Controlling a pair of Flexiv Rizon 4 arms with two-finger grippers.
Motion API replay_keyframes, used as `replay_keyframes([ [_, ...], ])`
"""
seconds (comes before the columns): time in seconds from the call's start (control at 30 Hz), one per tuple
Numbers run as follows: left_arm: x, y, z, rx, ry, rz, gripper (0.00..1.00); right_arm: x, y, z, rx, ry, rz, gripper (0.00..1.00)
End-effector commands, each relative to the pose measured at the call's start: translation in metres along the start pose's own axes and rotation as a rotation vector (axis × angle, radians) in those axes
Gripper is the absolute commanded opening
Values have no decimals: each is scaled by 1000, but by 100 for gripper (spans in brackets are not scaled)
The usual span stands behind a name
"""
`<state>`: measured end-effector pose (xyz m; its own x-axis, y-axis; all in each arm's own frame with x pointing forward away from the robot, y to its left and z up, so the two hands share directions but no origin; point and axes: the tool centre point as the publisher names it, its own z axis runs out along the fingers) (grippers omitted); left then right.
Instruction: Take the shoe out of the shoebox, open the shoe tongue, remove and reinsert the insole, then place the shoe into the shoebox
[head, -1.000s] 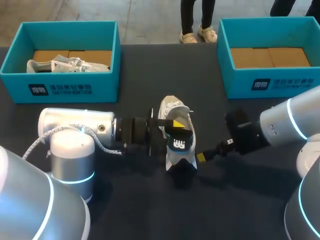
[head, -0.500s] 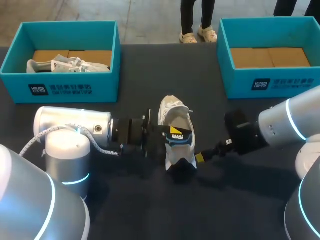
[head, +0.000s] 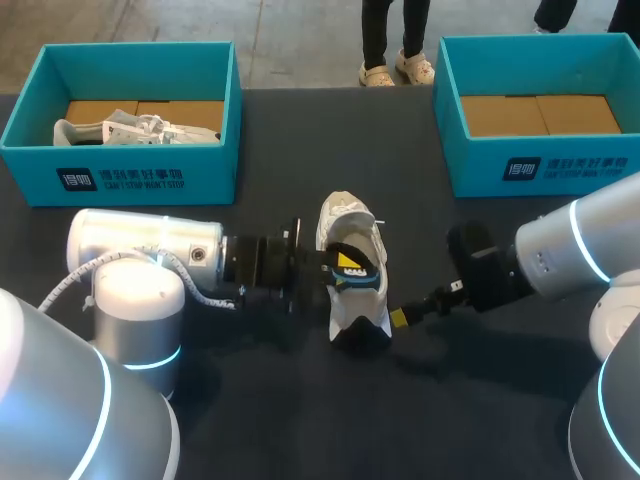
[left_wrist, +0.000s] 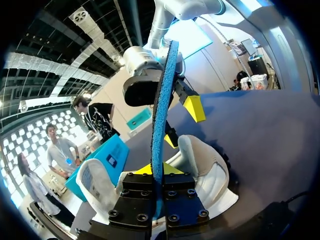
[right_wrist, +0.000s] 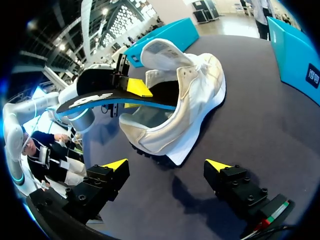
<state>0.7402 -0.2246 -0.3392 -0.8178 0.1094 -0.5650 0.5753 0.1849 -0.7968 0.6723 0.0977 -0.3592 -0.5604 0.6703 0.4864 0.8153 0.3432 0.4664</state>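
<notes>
Inspection, shoe station

1. White shoe (head: 352, 228): stands sole-down on the dark counter (head: 300, 420), outside both boxes. Toe end pts away from the robot, heel end toward it.

2. Insole (head: 357, 272), blue and black: we find its front end down in the shoe's mouth. Its rear end sticks up and back over the shoe's heel, raised off the counter.

3. Left tool (head: 343, 266): at the shoe's left side, level w/ the mouth. Fingers narrow, pinching the insole's middle from both faces. Its wrist view agrees: the insole (left_wrist: 161, 100) runs edge-on straight out btwn the yellow tips.

4. Right tool (head: 400, 316): near the shoe's heel on the right side, low over the counter. Fingers spread wide, nothing btwn them. In its wrist view the shoe (right_wrist: 185, 100) sits ahead of the fingers w/ a visible gap, no contact.

5. Teal shoebox (head: 200, 178): well apart from the shoe, beyond its toe to the left. It holds a second white shoe (head: 130, 128).

6. Second teal shoebox (head: 580, 165): well apart, beyond the toe to the right. Brown cardboard floor showing
</notes>
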Motion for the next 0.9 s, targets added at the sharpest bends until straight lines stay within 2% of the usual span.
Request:
replay_keyframes([
  [0.03, -2, 2, 6, -8, -4, 1, 0, 1, -3, 1, -3, -7, 2, 100],
  [0.37, -2, -9, 9, 12, -8, 15, 0, 0, -5, 1, -6, -8, 3, 100],
  [0.4, -2, -10, 9, 13, -8, 16, 4, 0, -5, 1, -7, -8, 3, 100],
  [0.47, -2, -10, 9, 14, -7, 21, 34, 0, -5, 1, -8, -9, 1, 100],
  [0.5, -2, -11, 9, 15, -6, 23, 45, 0, -5, 0, -8, -9, 1, 100],
  [0.83, -2, -14, 8, 18, 6, 33, 41, 0, -6, -1, -9, -13, 1, 100],
  [0.9, -2, -17, 6, 20, 6, 35, 36, 0, -6, -1, -10, -13, 0, 100],
])
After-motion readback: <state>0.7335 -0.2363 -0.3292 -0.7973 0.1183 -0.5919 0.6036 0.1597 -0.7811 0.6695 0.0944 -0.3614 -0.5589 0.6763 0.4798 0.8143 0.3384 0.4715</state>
